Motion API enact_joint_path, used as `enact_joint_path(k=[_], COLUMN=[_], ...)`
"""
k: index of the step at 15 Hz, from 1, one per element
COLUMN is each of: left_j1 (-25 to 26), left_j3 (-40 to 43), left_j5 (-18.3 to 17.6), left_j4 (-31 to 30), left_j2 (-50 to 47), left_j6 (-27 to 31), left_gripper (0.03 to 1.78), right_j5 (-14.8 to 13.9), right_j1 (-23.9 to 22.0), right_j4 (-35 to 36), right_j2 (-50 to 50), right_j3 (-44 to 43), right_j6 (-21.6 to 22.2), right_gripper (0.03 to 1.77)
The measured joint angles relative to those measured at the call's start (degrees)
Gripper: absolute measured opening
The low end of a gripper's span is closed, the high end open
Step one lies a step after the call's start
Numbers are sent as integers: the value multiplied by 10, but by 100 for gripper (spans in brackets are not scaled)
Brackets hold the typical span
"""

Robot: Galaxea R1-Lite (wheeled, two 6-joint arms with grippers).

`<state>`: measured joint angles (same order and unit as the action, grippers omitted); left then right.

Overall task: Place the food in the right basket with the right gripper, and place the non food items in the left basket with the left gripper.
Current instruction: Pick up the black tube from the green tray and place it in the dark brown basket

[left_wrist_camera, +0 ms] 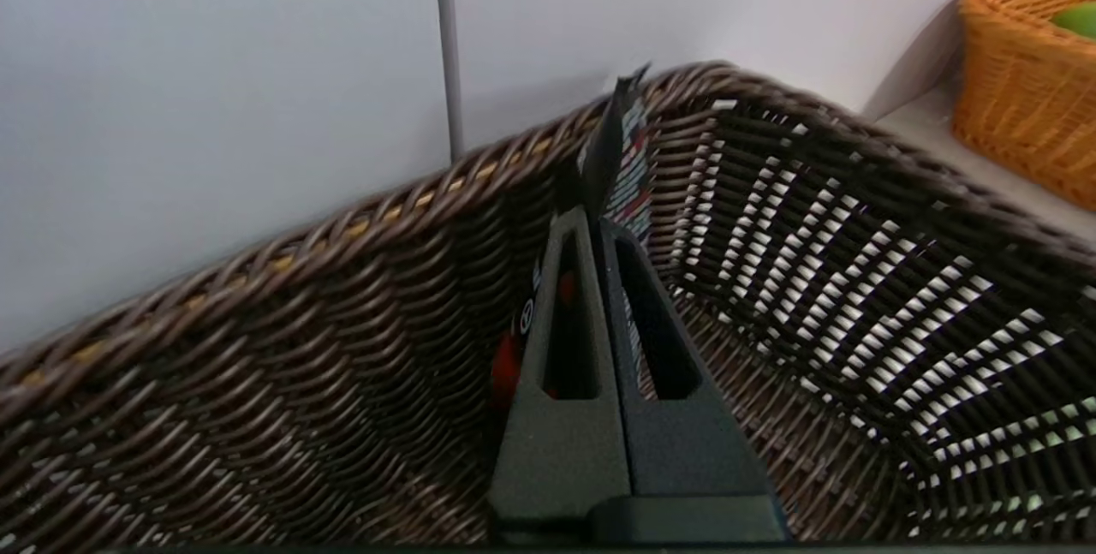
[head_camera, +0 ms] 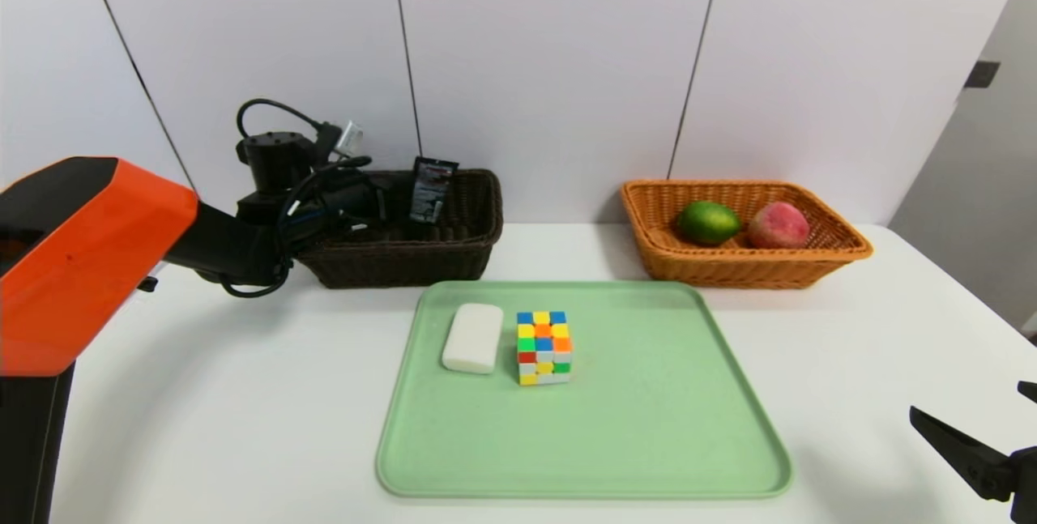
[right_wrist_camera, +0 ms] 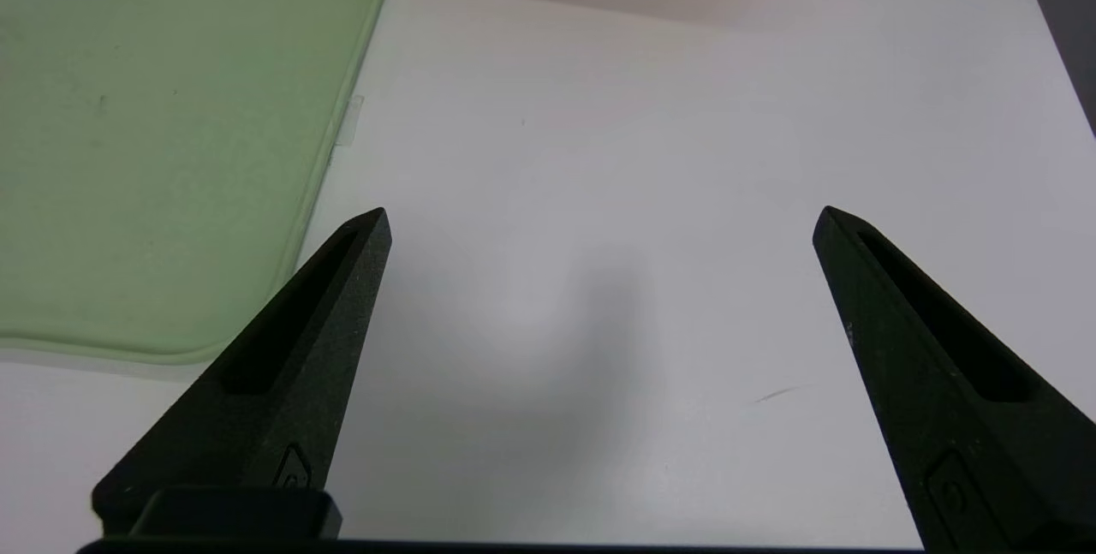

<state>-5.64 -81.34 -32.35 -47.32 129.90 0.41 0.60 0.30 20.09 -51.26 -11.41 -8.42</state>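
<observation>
My left gripper [left_wrist_camera: 598,227] is inside the dark brown left basket [head_camera: 405,258], shut on a thin black printed packet [head_camera: 432,188] that stands upright between its fingers [left_wrist_camera: 565,417] and rises just above the basket's back rim [left_wrist_camera: 360,224]. A white bar of soap [head_camera: 472,338] and a coloured puzzle cube [head_camera: 544,347] lie side by side on the green tray [head_camera: 648,427]. A green fruit [head_camera: 708,222] and a reddish fruit [head_camera: 778,225] rest in the orange right basket [head_camera: 847,247]. My right gripper [head_camera: 966,398] hovers open and empty over bare table at the front right.
The tray [right_wrist_camera: 128,151] fills the table's middle, between the two baskets and the front edge. A white wall stands close behind both baskets. My left arm's orange housing [head_camera: 73,265] and its cables [head_camera: 275,184] occupy the left side. White table [right_wrist_camera: 599,151] lies under the right gripper.
</observation>
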Motion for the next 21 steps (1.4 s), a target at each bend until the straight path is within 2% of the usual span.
enact_joint_path(k=[3,12,14,16,18,19,21], left_j1=[3,4,3,3,3,3,2], left_j3=[-4,-13,-13,-16,-16,-16,-17], left_j5=[0,4,7,38,59,64,65], left_j4=[9,10,9,9,12,9,-5], left_j2=[10,11,12,14,15,15,16], left_j6=[22,24,44,86,90,91,91], left_gripper=[4,4,4,4,4,14,50], right_j5=[0,0,1,9,9,9,9], right_j1=[0,0,0,0,0,0,0], right_j4=[0,0,0,0,0,0,0], right_j2=[0,1,1,1,1,0,0], right_j3=[2,3,3,5,6,6,6], right_j6=[2,2,2,2,2,2,2], right_gripper=[170,170,170,171,171,171,171])
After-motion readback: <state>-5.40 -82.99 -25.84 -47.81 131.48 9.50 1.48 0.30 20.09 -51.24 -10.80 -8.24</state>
